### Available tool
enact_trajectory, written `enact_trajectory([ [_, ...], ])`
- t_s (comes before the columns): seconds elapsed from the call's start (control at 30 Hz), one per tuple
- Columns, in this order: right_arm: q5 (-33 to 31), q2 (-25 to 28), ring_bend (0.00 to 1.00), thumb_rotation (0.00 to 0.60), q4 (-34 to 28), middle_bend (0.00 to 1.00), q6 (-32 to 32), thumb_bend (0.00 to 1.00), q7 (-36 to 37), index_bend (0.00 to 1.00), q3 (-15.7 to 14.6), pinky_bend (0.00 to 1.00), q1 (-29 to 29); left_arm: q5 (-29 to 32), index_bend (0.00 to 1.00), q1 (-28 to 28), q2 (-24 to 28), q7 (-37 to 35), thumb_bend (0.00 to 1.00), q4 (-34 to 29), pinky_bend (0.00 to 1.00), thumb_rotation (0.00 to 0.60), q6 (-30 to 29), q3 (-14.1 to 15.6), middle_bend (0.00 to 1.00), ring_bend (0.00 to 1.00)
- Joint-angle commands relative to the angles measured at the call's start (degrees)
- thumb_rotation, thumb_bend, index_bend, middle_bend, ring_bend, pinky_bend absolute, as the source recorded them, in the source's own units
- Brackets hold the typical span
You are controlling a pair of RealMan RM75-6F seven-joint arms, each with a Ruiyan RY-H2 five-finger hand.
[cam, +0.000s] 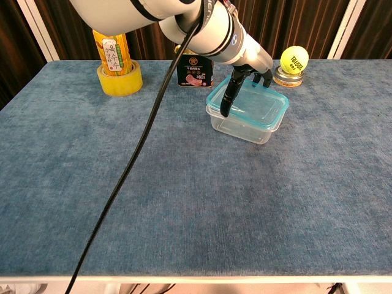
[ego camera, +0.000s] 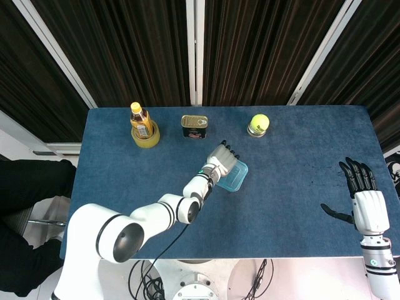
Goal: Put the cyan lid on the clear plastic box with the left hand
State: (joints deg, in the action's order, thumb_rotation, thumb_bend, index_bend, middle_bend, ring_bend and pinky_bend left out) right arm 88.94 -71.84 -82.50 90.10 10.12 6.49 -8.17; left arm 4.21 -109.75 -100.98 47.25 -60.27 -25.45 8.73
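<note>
The left hand (cam: pixel 248 72) holds the cyan lid (cam: pixel 251 105) on top of the clear box (cam: pixel 245 125) near the middle of the blue counter (cam: pixel 153 196), its fingers (cam: pixel 228 98) curled over the lid's edge. The right hand (ego camera: pixel 361 190) rests apart, fingers spread.

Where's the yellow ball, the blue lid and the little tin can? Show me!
Ball (cam: pixel 294 59), chest view, on its printed front.
Lid (cam: pixel 260 105), chest view, on its flat top, right of the left hand's fingers.
Can (cam: pixel 195 72), chest view, on its front label.
</note>
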Motion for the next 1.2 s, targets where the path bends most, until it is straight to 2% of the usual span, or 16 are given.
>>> enact_trajectory([
  [0.03,0.01,0.02,0.0,0.6,0.02,0.0,0.01,0.0,0.02,0.0,0.03,0.0,0.01,0.94,0.32,-0.88,-0.39,-0.31,0.24,0.28,0.06,0.6,0.0,0.75,0.2,0.08],
  [0.67,0.01,-0.13,0.0,0.6,0.93,0.0,0.23,0.0,1.41,0.0,0.0,0.0,0.4,11.78,0.31,-5.6,-1.86,1.53,0.24,0.84,0.07,0.6,-0.85,4.81,0.2,0.08],
  [1.2,-0.23,-0.26,0.0,0.6,1.6,0.0,0.0,0.0,2.22,0.0,0.12,0.0,0.45,16.28,0.3,-6.67,-3.16,5.31,0.24,2.36,0.07,0.6,-0.73,5.36,0.19,0.08],
])
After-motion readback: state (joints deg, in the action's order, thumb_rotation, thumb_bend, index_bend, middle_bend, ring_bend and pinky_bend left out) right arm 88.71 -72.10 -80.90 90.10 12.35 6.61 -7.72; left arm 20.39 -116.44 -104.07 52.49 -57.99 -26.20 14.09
